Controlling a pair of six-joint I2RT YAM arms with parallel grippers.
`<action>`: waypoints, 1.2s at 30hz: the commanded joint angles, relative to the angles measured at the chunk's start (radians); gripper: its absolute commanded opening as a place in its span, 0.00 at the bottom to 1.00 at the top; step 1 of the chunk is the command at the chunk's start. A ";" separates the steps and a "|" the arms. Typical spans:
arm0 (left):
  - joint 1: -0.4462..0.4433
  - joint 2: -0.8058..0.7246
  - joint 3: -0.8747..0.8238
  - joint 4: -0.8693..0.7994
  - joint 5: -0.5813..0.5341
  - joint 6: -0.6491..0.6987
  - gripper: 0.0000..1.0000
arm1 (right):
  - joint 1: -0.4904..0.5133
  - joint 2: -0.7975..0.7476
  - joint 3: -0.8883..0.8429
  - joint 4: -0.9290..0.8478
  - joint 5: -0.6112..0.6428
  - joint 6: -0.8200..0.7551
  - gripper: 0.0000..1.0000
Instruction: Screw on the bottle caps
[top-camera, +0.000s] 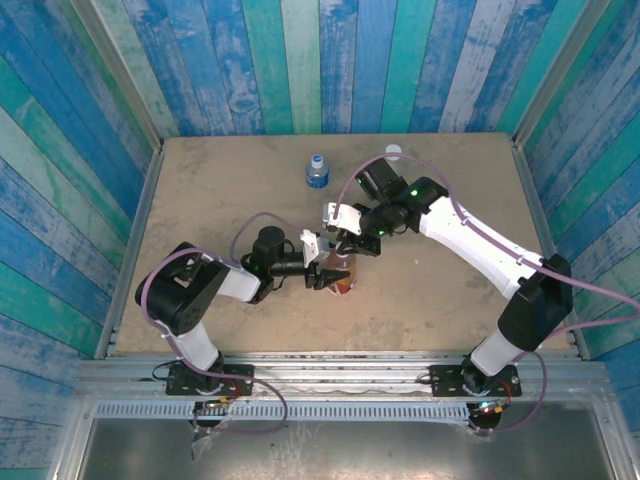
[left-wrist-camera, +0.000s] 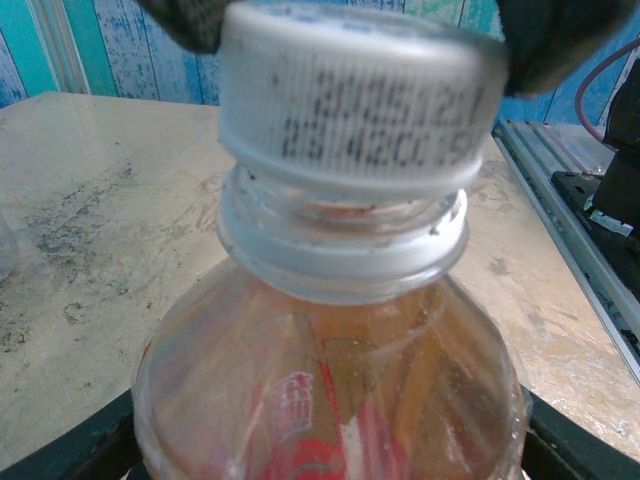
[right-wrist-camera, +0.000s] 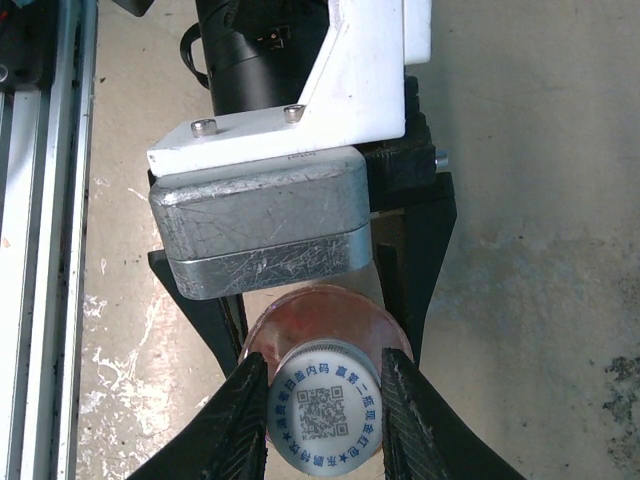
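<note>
The bottle with orange liquid and a red label stands upright at the table's middle. My left gripper is shut on its body from the left; its dark fingers flank the bottle low in the left wrist view. A white cap with printed digits sits on the bottle's neck, slightly tilted. My right gripper comes down from above and is shut on that cap, one ribbed finger pressed against each side. From overhead the right gripper hides the cap.
A blue-label bottle with a white cap stands at the back middle. Another bottle with a white cap stands behind the right arm. Wooden walls enclose the table on three sides. A metal rail runs along the near edge.
</note>
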 joint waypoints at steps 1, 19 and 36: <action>-0.007 0.011 -0.018 -0.100 -0.029 -0.008 0.68 | 0.000 0.012 -0.003 -0.038 0.027 0.086 0.29; -0.007 -0.015 -0.022 -0.127 -0.114 -0.001 0.69 | 0.311 -0.083 -0.243 0.195 0.750 1.229 0.28; -0.007 -0.014 -0.024 -0.124 -0.097 0.000 0.66 | 0.117 -0.205 -0.180 0.300 0.371 0.902 0.45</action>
